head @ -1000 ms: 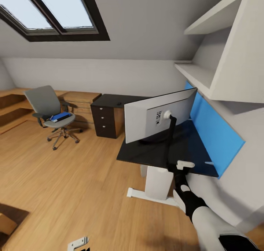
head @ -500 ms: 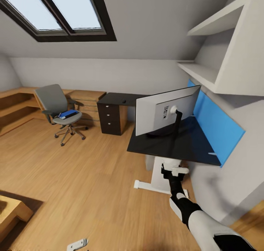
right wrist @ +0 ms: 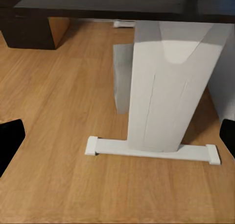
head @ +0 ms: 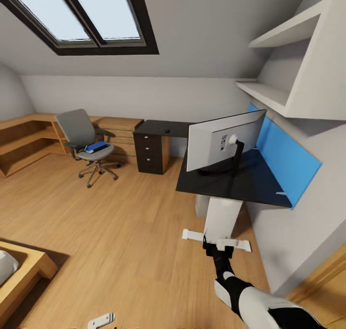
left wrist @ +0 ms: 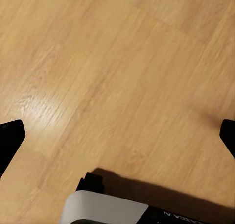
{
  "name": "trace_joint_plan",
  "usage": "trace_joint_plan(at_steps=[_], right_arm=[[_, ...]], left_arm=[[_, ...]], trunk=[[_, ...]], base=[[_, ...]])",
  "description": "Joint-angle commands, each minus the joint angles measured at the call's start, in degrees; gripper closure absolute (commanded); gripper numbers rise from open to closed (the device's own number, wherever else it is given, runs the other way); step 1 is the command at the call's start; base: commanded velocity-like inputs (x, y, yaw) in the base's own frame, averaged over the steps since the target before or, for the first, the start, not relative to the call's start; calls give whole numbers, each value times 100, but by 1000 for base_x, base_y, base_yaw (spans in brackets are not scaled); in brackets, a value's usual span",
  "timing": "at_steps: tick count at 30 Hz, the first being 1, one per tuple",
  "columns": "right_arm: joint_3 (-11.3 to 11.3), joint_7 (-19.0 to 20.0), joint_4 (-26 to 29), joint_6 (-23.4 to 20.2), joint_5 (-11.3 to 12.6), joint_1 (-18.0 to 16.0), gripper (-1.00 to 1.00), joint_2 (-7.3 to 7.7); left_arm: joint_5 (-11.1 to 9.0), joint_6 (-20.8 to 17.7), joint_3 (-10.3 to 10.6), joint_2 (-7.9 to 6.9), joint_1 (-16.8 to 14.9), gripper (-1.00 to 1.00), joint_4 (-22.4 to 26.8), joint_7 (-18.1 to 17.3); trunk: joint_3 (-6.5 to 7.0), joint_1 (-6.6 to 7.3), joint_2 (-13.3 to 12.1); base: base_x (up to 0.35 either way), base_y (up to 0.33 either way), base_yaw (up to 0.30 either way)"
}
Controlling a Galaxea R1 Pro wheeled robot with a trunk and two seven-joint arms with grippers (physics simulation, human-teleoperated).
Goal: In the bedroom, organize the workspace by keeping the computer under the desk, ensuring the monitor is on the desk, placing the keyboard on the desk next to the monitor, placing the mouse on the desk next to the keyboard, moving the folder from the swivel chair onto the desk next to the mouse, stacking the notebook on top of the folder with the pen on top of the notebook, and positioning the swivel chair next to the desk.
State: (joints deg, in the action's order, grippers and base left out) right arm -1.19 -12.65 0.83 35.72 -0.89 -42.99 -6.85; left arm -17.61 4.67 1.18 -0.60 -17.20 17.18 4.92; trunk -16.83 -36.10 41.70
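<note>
So from where I'm standing, the blue folder (head: 97, 146) is lying flat on the seat of the swivel chair (head: 86, 139), way across the room from the robot, over by the low wooden cabinets (head: 117, 132). The monitor (head: 225, 139) is already up on the desk (head: 230, 182), white back facing us, on its slim black stand.

My guess on handling: the folder looks thin and stiff-ish, probably light, but flat on a soft seat means there's not much edge to get under. I'd go for the side that overhangs or sits nearest the seat's front, and pinch across the thickness. The chair is on castors, so any push could roll it away. The monitor looks top-heavy on that skinny stand, so I'd leave it alone.

Count: one chair, one folder, one monitor, one desk with a three-drawer unit (head: 151, 152) and a white leg (right wrist: 166, 91). There's a tiny dark thing on the far desk section, too small to call.

Grippers: the right gripper (head: 218, 245) hangs low in front of the desk leg, fingers spread wide, nothing between them. The left gripper (left wrist: 117, 136) points at bare wooden floor (left wrist: 112, 62), also wide open and empty.
</note>
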Motion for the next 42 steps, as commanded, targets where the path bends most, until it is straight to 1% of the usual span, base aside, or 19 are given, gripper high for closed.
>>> trace_joint_plan(at_steps=[1, 5, 9, 16, 20, 28, 42], right_arm=[[-5, -38, -85, -12, 2, -1, -100, -16], [13, -42, -163, -166, 26, 73, -100, -8], [22, -34, -193, -326, 36, 257, -100, 1], [17, -21, -209, -376, 39, 684, -100, -9], [15, -19, -212, -378, 47, 820, -100, -24], [14, -18, -214, -381, 55, 903, -100, -29], [20, -10, -215, -382, 54, 923, -100, -10]], left_arm=[[-27, 22, 14, -1, -3, -100, -6, 9], [-30, 31, 14, -1, -3, -100, -10, 4], [-31, 38, 14, -1, -3, -100, -12, 2], [-32, 42, 14, -1, -3, -100, -12, -5], [-34, 42, 14, -1, -3, -100, -13, -7], [-36, 49, 14, -1, -3, -100, -15, -8], [-43, 60, 14, -1, -3, -100, -21, -9]], trunk=[[-8, 0, 7], [-8, 0, 7], [-8, 0, 7], [-8, 0, 7], [-8, 0, 7], [-8, 0, 7], [-15, 0, 7]], base=[[-45, 38, 0], [-26, 22, 0], [-5, 49, 0], [53, 205, 0], [80, 269, 0], [80, 289, -61], [18, 302, -229]])
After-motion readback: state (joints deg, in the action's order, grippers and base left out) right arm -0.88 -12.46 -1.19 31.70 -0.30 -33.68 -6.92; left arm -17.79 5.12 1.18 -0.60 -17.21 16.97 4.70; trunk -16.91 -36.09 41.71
